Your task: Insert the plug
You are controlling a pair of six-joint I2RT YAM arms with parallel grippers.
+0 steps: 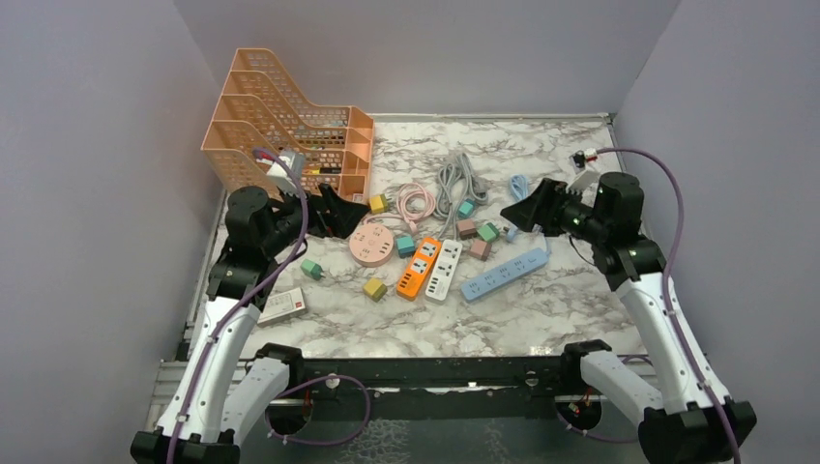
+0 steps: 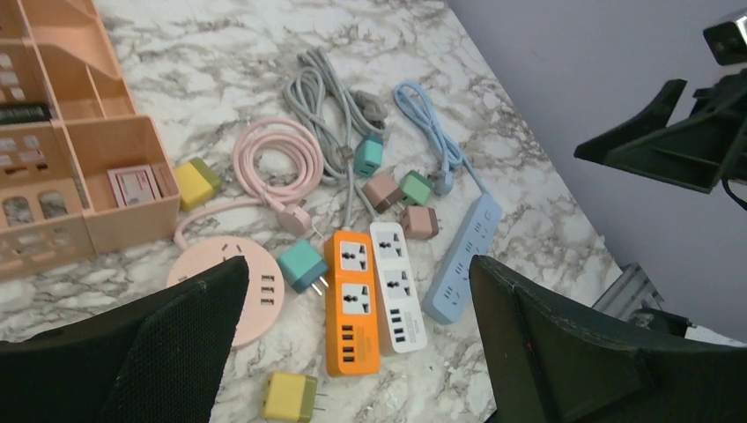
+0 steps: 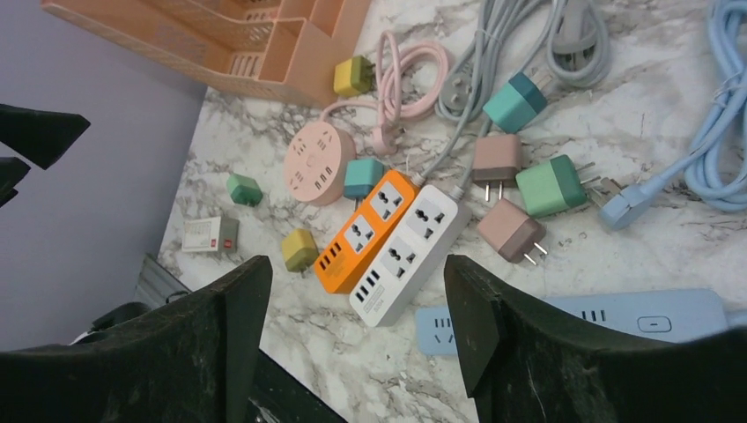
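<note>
Finds teal plug near frame centre, just beside orange strip; likely light, stiff, slick, so calls for pinching flat sides, prongs free. Shows left gripper and right gripper jaws apart, empty

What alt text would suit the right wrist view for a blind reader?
The right gripper, open and empty, hangs over a marble table, framing an orange power strip and a white power strip side by side. Small coloured plug adapters, a round pink socket hub and cables lie around them.
</note>
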